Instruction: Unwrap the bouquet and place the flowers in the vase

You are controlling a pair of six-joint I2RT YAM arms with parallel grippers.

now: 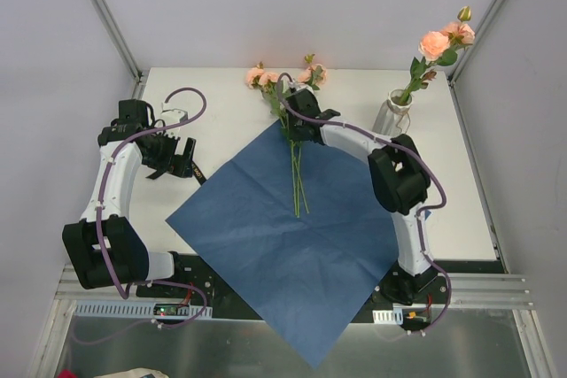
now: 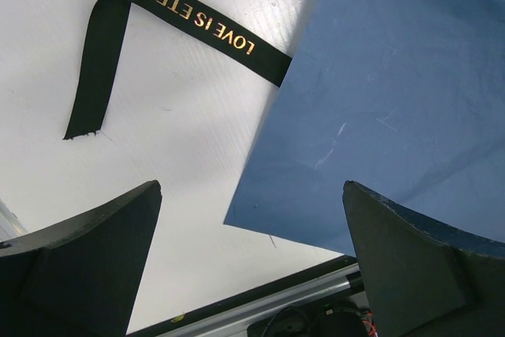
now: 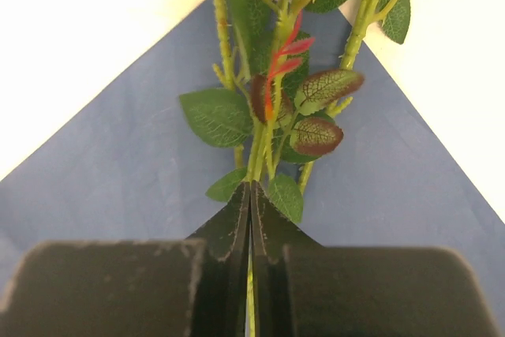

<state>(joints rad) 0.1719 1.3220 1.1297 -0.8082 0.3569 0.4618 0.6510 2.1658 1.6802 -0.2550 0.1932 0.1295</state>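
Right pincer (image 3: pixel 250 195) shut and empty over flowers (image 3: pixel 217 116), stems partly hidden; left pincer (image 2: pixel 251 195) wide.

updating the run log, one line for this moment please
right gripper shut, empty, over flower stems | left gripper open, empty | blue paper spread flat | ribbon off | vase holds roses

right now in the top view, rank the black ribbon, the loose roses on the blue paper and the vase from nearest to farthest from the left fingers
From the open left fingers:
1. black gold-lettered ribbon, right beside them on the left.
2. peach-pink roses with long green stems, lying mid-table on the blue paper sheet.
3. whitish translucent vase, far right at the back.
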